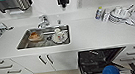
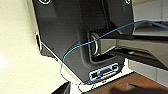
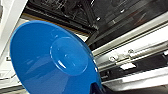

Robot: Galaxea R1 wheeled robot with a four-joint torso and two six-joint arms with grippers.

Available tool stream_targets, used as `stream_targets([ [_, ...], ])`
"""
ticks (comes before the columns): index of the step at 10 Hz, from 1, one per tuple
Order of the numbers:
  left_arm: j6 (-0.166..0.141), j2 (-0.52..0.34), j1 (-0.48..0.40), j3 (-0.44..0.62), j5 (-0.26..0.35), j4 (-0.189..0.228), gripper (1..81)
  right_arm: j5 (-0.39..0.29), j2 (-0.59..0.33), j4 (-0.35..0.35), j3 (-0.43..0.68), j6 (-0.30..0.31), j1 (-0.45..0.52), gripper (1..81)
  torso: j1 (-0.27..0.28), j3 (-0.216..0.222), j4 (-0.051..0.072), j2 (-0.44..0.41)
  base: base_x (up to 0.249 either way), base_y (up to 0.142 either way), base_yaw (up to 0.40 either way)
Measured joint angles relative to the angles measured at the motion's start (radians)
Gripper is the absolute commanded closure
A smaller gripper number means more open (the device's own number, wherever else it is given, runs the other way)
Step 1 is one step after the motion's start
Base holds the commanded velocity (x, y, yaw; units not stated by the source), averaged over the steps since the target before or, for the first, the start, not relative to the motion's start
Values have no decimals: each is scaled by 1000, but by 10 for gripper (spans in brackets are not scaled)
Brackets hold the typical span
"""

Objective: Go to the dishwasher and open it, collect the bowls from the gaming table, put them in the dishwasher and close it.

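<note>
Kitchen counter ahead – blue bowl [image 3: 55, 60] over open dishwasher [image 1: 99, 58].

I face a counter [image 1: 88, 37] with a sink [image 1: 43, 37] set into it, left of centre. Dishes [image 1: 58, 36] lie in the sink, a tap [image 1: 43, 21] behind it. Below the counter, right of the sink, the dishwasher [image 1: 99, 61] stands open. A bowl [image 1: 111, 72] hangs over its door. More dishes [image 1: 119, 14] sit on the counter's right end.
</note>
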Motion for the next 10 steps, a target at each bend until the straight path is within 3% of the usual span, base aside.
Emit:
stream_targets([
  [5,1,141,123,-292,-182,9,10,-143,13,-1,-1,51,250,811,0,0,0,0,0,0,0],
  [6,1,175,134,-338,-205,11,10,-178,26,4,-14,68,294,10,0,0,0,0,0,0,0],
  [8,0,238,153,-399,-236,11,10,-223,33,11,-51,72,365,10,0,0,0,0,0,0,0],
  [10,0,260,172,-407,-249,11,10,-255,30,13,-62,76,366,10,0,0,0,0,0,0,0],
])
